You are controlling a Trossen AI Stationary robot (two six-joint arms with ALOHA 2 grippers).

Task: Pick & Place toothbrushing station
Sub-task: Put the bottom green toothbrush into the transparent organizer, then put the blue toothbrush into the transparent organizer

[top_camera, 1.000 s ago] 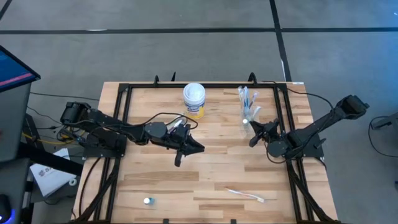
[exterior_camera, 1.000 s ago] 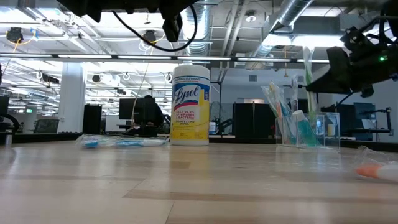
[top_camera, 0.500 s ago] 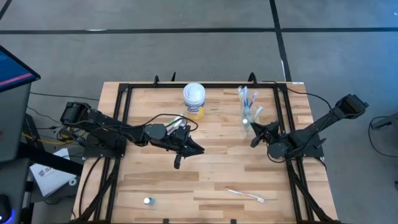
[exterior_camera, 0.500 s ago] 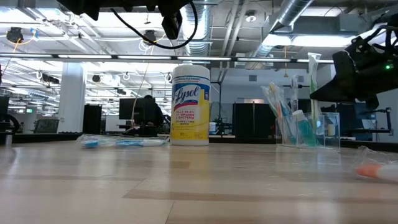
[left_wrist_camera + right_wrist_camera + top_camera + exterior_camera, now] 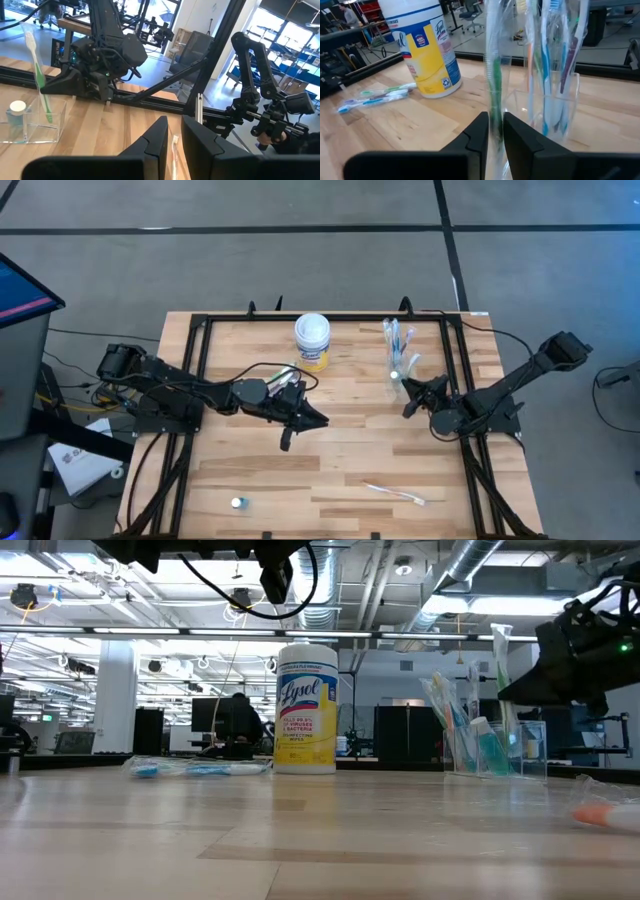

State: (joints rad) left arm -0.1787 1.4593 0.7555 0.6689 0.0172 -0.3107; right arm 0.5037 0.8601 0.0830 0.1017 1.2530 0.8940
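A green toothbrush in a clear wrapper (image 5: 494, 80) stands upright with its lower end in a clear cup (image 5: 35, 125) at the table's far right. My right gripper (image 5: 495, 130) is open by a narrow gap, one finger on either side of that toothbrush. A small blue tube (image 5: 17, 112) stands in the same cup. The same cup (image 5: 555, 110) also holds several other toothbrushes. My left gripper (image 5: 322, 420) hovers level over the table's middle, open by a narrow gap with nothing in it. My right gripper has the wrapped green toothbrush's handle (image 5: 495, 107) between its two fingers, which come at it almost level from the table's right side and lie across it. I cannot tell whether the fingers touch it. The toothbrush stands upright, its lower end in the cup.
A white-lidded canister with a yellow label (image 5: 312, 340) stands at the far middle, with two toothbrushes (image 5: 375, 97) lying beside it. Another toothbrush (image 5: 395, 493) lies near the front edge, and a small round thing (image 5: 237, 503) sits at the front left. A black frame (image 5: 200, 330) edges the table.
My right gripper has sunk a little and rolled. The green toothbrush has gone down with it, about upright as before, and is now lower in the cup. Over the last half second both have kept still.
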